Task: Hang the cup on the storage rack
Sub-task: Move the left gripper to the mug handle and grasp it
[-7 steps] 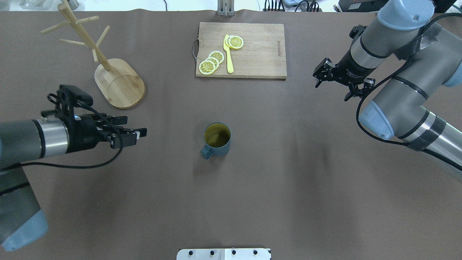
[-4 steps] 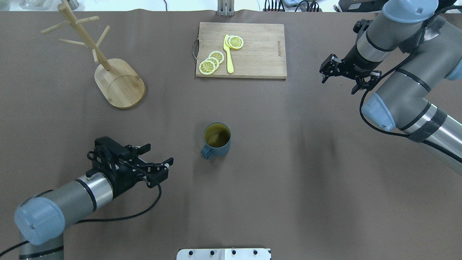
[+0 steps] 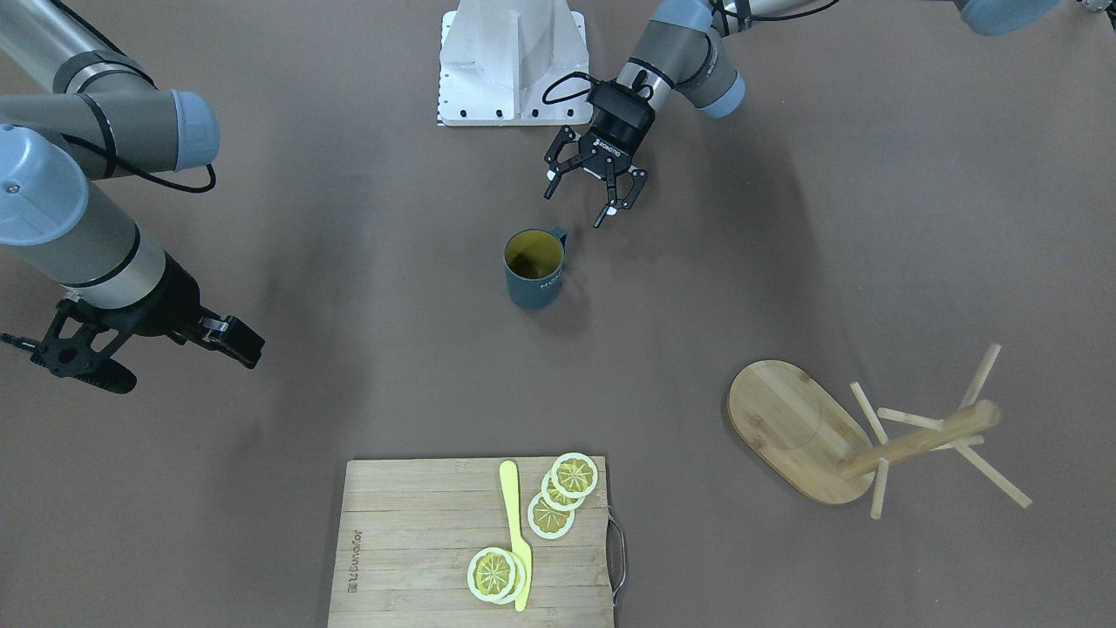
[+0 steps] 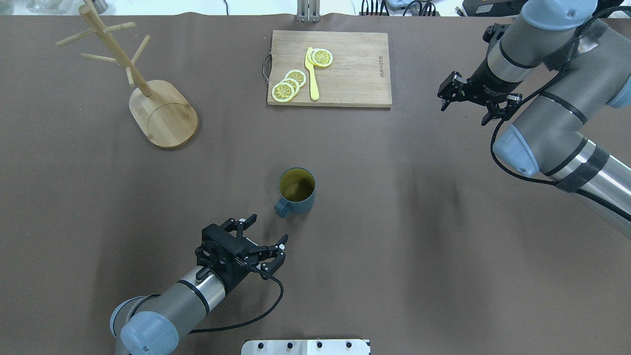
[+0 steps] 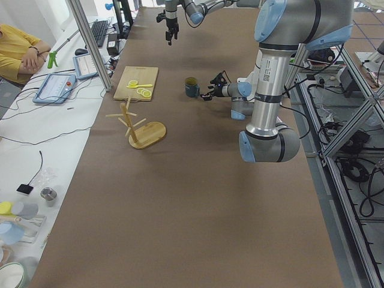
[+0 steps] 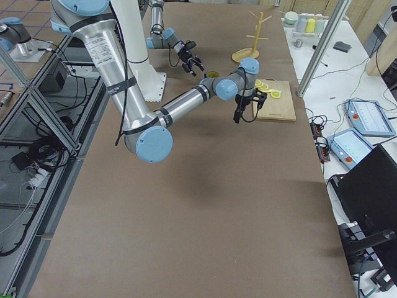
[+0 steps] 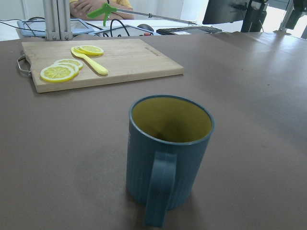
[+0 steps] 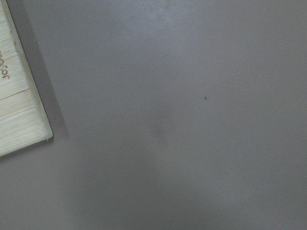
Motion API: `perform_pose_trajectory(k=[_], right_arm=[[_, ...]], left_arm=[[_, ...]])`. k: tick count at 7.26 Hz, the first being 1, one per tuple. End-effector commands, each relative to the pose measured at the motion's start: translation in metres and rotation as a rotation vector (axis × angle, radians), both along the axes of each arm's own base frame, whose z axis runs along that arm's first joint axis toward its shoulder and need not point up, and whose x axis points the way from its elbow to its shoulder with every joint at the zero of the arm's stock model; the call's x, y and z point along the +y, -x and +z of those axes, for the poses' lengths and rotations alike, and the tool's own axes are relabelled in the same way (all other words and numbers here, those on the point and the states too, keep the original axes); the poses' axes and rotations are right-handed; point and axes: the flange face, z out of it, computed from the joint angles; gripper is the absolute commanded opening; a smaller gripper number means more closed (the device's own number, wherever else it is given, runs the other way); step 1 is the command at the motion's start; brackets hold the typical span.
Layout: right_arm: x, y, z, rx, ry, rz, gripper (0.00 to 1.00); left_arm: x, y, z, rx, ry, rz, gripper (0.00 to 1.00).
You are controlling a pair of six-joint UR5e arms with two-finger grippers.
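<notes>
The 2 fingers (image 4: 277, 244) of the left gripper (image 4: 268, 229) are spread wide apart and hold nothing. They point at the cup (image 4: 297, 190) and are near it, but they do not touch it. The cup's handle (image 4: 282, 208) sticks out toward this gripper. In the left wrist view the handle (image 7: 160, 191) sits right in front of the camera. I think the fingers are held apart like this so they can slide in and pinch the handle or the cup's wall.

The cup stands upright in the middle of the table (image 4: 394, 222), with its open top facing up. It looks empty inside. Standing straight like this, it should be easy to grab from the side.

The storage rack (image 4: 167, 118) stands at the far left of the table, well apart from the cup. All its pegs are bare, so the hanging is not yet done. The pegs tilt up, so I think a handle hooked over 1 of them would not slip off.

The right gripper (image 4: 463, 114) is also spread apart and empty. It hangs in the air just beside the right end of the cutting board (image 4: 345, 74), far from the cup. I think it is parked there to be out of the way. The lemon slices (image 4: 288, 86) and the yellow knife (image 4: 312, 74) lie on the board and are not part of this job.
</notes>
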Motion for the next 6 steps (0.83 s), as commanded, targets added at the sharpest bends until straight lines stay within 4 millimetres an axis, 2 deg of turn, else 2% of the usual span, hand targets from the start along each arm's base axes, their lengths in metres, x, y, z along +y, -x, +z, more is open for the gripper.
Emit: perform_pose_trajectory(k=[1,3,4,5,6], right_arm=[[0.0,0.001,-0.001,0.0,-0.001,0.001,1.0],[0.0,0.002,-0.001,0.001,-0.001,0.0,1.0],[0.0,0.002,-0.001,0.001,-0.001,0.0,1.0],[0.0,0.002,0.0,0.003,0.0,-0.001,1.0],[-0.001,0.002,0.001,0.003,0.001,0.0,1.0]], left_arm=[[-0.019,0.007,-0.001,-0.016,-0.029,-0.034,0.9],[-0.033,-0.007,0.024,-0.072,-0.022,-0.054,0.9],[-0.037,-0.016,0.016,-0.069,-0.022,-0.058,0.9],[-0.039,-0.027,0.021,-0.084,-0.02,-0.06,0.9],[-0.041,-0.032,0.015,-0.077,-0.019,-0.06,0.89]])
